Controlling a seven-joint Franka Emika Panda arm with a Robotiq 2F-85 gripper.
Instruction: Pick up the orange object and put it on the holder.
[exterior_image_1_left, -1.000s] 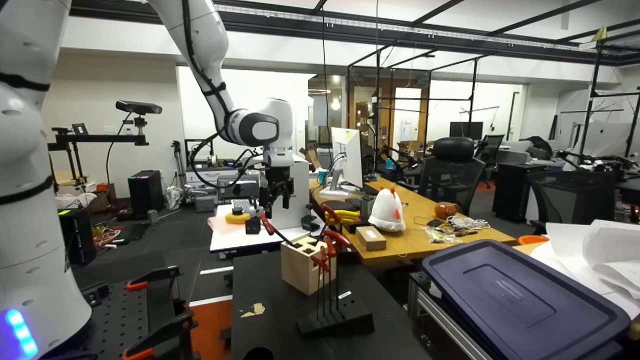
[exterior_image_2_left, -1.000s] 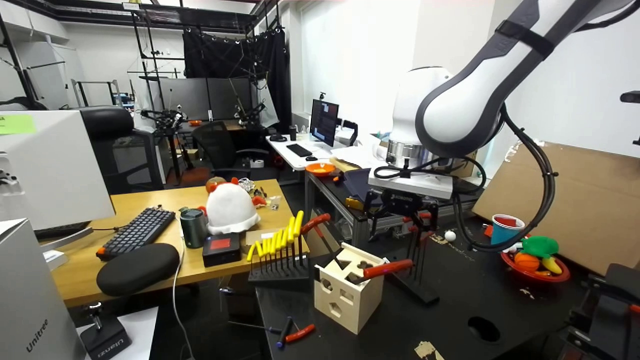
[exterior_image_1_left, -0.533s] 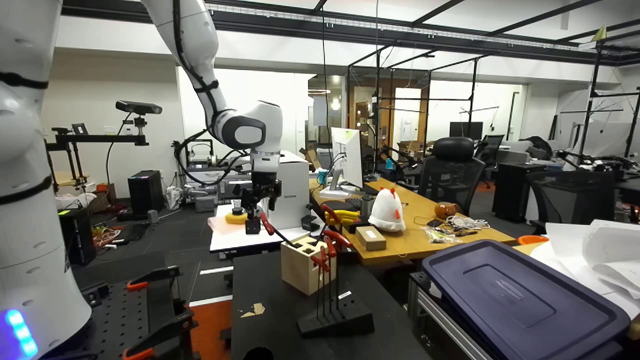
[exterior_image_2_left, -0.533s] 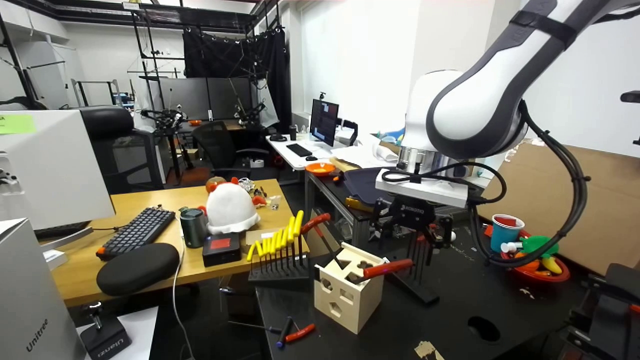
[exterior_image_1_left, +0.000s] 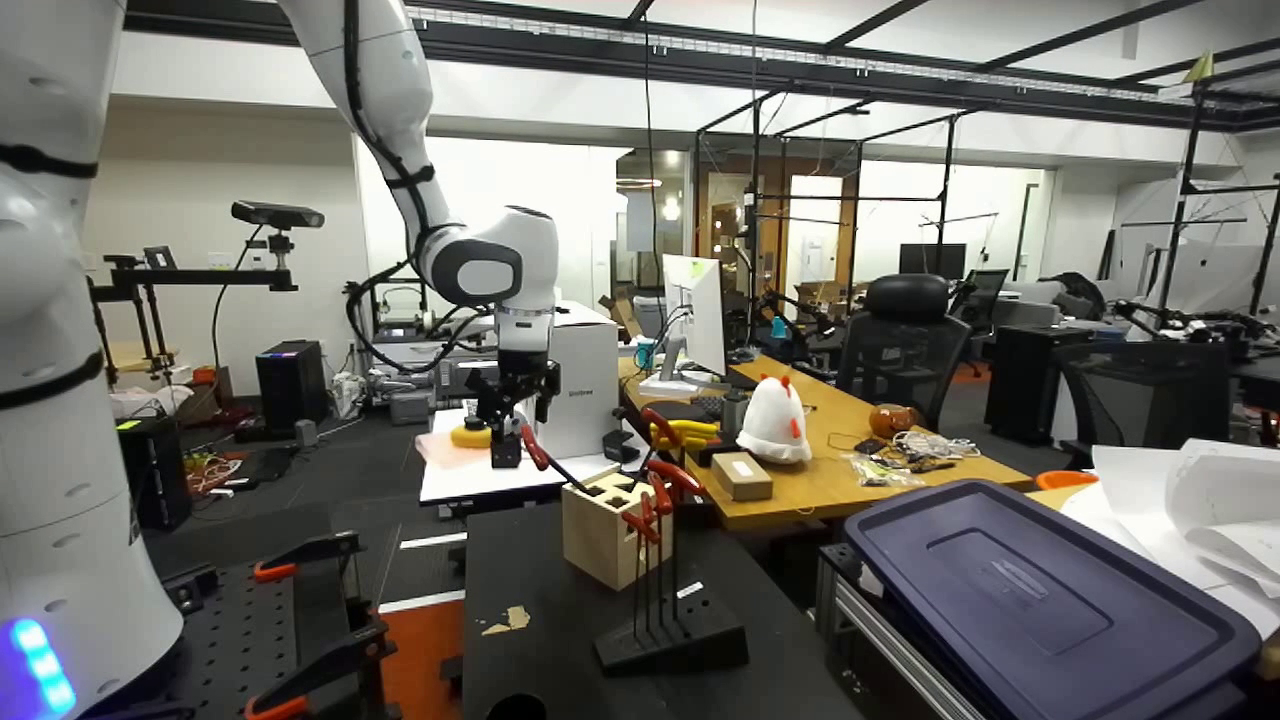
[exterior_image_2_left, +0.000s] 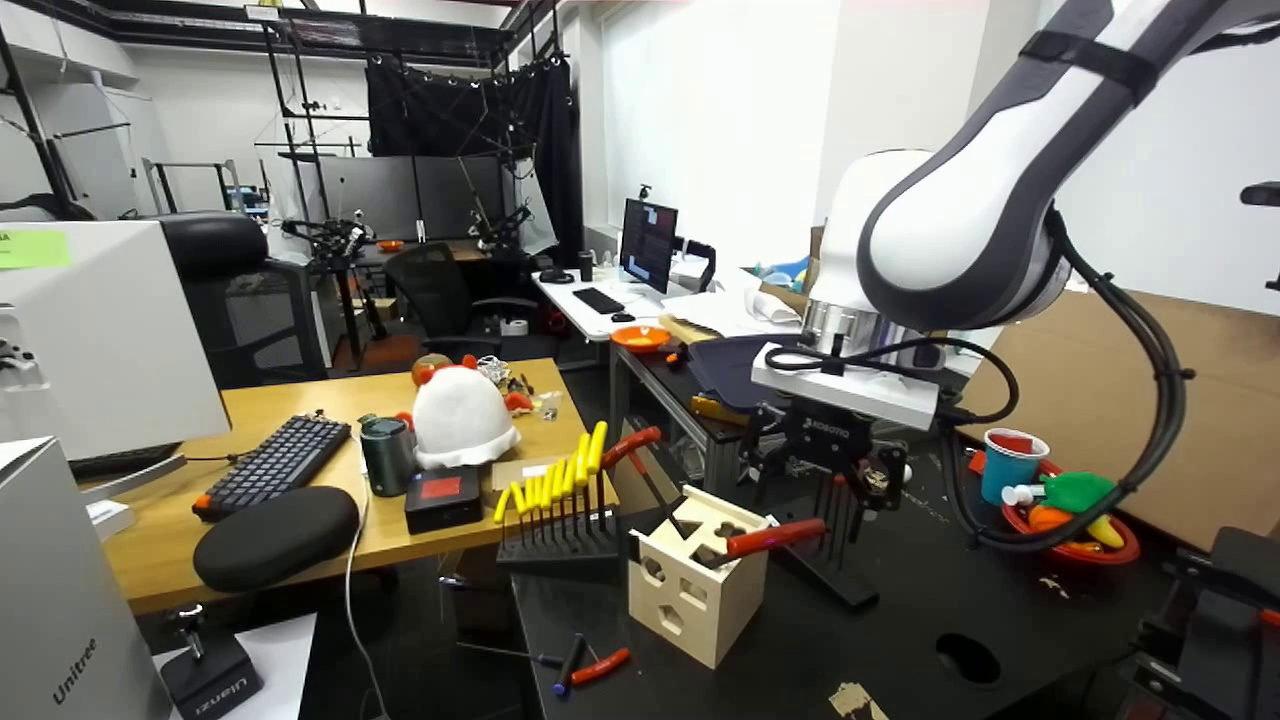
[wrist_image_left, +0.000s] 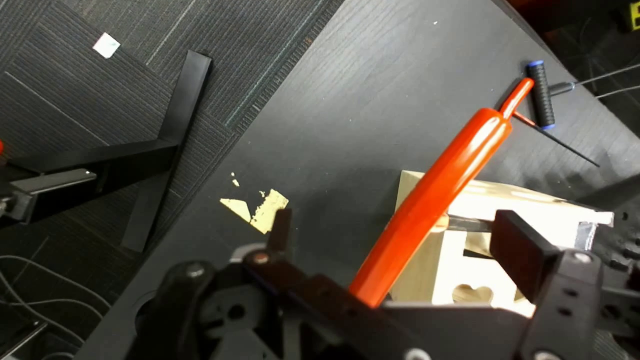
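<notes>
Jaws spread wide and gripping nothing, the gripper (wrist_image_left: 398, 235) hangs close to the orange handle (wrist_image_left: 430, 205), which juts from the top of the block (exterior_image_2_left: 715, 605) and past its edge. Squaring the jaws across the handle before closing, then easing it out along its slant, should keep the block from tipping.

In both exterior views a soft white toy (exterior_image_2_left: 463, 425) with red bits on top sits on a brown desk (exterior_image_1_left: 810, 488). A dark cup (exterior_image_2_left: 388, 456) stands just beside the toy. Near the toy are a black box (exterior_image_2_left: 443, 497) with a red patch and a small brown box (exterior_image_1_left: 742, 476). A keyboard (exterior_image_2_left: 275, 465) lies farther from the toy. A blue lid (exterior_image_1_left: 1050, 600) is well apart from it.
</notes>
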